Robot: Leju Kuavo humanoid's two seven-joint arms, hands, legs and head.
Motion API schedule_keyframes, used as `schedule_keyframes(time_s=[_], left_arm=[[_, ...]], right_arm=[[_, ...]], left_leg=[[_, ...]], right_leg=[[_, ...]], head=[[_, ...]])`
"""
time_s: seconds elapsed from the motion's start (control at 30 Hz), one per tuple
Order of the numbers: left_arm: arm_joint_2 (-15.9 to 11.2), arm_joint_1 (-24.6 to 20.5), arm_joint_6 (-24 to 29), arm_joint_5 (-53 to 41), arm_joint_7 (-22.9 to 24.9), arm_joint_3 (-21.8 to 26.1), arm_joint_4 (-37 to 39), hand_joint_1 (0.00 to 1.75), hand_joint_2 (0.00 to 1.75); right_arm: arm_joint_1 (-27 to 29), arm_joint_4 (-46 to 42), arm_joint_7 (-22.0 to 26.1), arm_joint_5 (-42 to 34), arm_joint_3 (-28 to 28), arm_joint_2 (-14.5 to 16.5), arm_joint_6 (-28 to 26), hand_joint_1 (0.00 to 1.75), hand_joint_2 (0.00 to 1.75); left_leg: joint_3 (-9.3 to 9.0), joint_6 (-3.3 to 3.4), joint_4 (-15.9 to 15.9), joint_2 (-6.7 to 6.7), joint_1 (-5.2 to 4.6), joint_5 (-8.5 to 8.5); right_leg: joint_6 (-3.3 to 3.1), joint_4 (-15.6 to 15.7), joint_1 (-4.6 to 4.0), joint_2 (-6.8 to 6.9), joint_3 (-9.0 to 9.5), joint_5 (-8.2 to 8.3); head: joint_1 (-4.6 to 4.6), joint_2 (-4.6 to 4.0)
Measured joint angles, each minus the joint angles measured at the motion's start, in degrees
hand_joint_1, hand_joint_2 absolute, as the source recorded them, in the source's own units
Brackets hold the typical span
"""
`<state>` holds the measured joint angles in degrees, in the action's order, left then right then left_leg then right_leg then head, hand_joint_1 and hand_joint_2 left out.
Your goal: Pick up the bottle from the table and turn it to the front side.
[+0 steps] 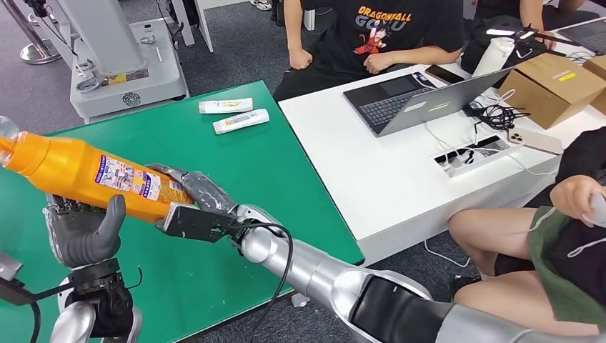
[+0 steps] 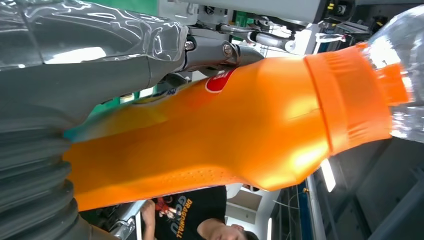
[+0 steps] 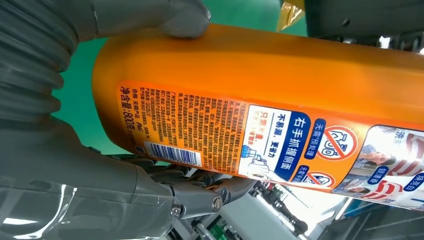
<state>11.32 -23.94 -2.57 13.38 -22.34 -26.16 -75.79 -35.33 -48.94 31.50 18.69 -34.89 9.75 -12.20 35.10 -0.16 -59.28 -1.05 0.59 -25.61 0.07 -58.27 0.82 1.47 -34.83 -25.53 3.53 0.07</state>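
An orange bottle (image 1: 93, 175) with a clear cap hangs tilted above the green table (image 1: 279, 179), cap end up and to the left. Its printed back label with a barcode (image 3: 200, 135) faces my head and right wrist cameras. My right hand (image 1: 196, 204) grips the bottle's base end, thumb (image 3: 165, 15) pressed on its side. My left hand (image 1: 82, 232) cups the bottle's middle from below, thumb (image 2: 75, 85) lying against its near side and fingers behind it. The left wrist view looks along the bottle's plain orange shoulder (image 2: 240, 130) and ribbed collar.
Two white tubes (image 1: 226, 106) (image 1: 241, 121) lie at the green table's far edge. A grey machine base (image 1: 121, 71) stands beyond. To the right is a white table (image 1: 386, 186) with a laptop (image 1: 411, 96), cables, a phone and cardboard boxes (image 1: 550, 86); people sit around it.
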Motion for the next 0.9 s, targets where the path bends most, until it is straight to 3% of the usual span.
schedule_keyframes(time_s=[0.9], left_arm=[[-2.1,0.1,2.2,-0.1,-2.1,0.5,2.6,0.0,1.75]], right_arm=[[-2.5,4.9,3.5,-0.9,-5.5,0.4,8.9,1.75,1.75]], left_leg=[[0.02,0.0,0.0,-0.01,0.0,0.0]], right_leg=[[0.0,0.0,0.0,-0.01,-0.03,0.0]], head=[[0.01,0.0]])
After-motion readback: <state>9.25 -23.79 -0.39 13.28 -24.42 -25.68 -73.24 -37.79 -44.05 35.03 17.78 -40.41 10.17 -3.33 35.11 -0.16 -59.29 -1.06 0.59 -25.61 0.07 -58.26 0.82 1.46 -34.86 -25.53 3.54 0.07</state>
